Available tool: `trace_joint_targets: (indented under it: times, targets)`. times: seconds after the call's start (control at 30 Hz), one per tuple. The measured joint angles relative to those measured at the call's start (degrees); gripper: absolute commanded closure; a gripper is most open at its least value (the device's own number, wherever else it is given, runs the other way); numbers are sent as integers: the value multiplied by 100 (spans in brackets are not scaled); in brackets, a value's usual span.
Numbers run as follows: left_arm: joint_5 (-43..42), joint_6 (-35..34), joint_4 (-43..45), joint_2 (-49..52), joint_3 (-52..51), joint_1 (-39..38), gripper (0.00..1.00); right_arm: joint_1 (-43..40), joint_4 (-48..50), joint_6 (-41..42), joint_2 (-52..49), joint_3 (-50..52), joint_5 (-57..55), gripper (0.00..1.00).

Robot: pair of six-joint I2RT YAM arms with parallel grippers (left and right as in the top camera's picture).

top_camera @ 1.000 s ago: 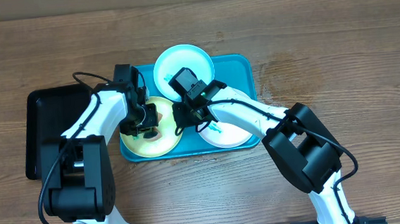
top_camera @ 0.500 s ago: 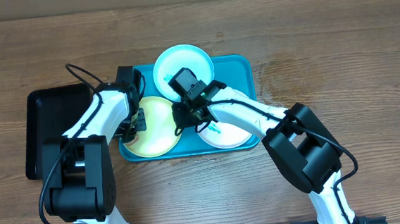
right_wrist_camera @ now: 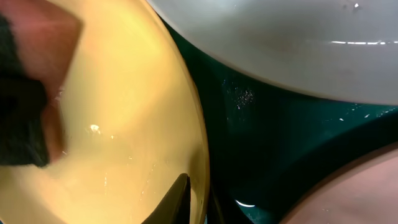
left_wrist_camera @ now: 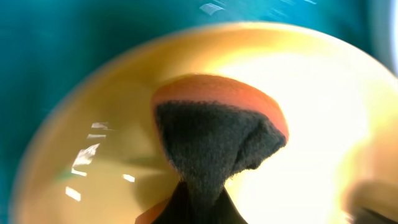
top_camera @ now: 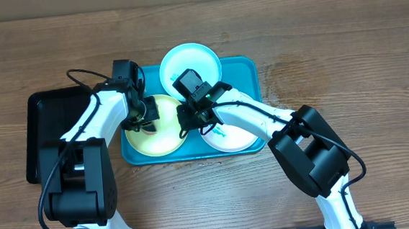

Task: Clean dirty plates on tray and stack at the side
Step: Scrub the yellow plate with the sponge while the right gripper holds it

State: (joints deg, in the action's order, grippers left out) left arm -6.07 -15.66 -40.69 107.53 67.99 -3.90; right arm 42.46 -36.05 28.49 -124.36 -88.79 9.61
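The teal tray (top_camera: pixel 248 72) holds three plates: light blue (top_camera: pixel 190 61) at the back, yellow-green (top_camera: pixel 159 136) at front left, white (top_camera: pixel 229 136) at front right with green-blue smears. My left gripper (top_camera: pixel 141 113) is shut on an orange sponge with a dark scouring side (left_wrist_camera: pixel 217 134) and presses it on the yellow-green plate (left_wrist_camera: pixel 317 118). My right gripper (top_camera: pixel 187 121) is shut on that plate's right rim (right_wrist_camera: pixel 198 186). The sponge also shows in the right wrist view (right_wrist_camera: pixel 28 99) at the far left.
A narrow black tray (top_camera: pixel 47 129) lies left of the teal tray on the wooden table (top_camera: pixel 330 55). In the right wrist view a pale plate (right_wrist_camera: pixel 280 43) overhangs the teal tray floor (right_wrist_camera: pixel 273 143). Both arms cross over the tray.
My left gripper has swept the sponge over the yellow-green plate, first to the left, then toward its far edge. The right gripper has kept its hold on the rim.
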Motion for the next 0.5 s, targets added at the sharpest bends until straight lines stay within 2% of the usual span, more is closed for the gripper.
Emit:
trace_joint_targets:
  times: [0.23, 0.33, 0.43, 0.5]
  targets:
    - [-730, -44, -664, 2, 4, -13, 96, 0, 15, 4, 0, 0, 2, 88]
    - [-826, 214, -1062, 2, 4, -13, 96, 0, 42, 2, 0, 0, 0, 88]
    - [-647, 426, -1316, 2, 4, -13, 96, 0, 39, 0, 0, 0, 0, 88]
    - [-153, 402, -1403, 2, 4, -13, 96, 0, 35, 2, 0, 0, 0, 88]
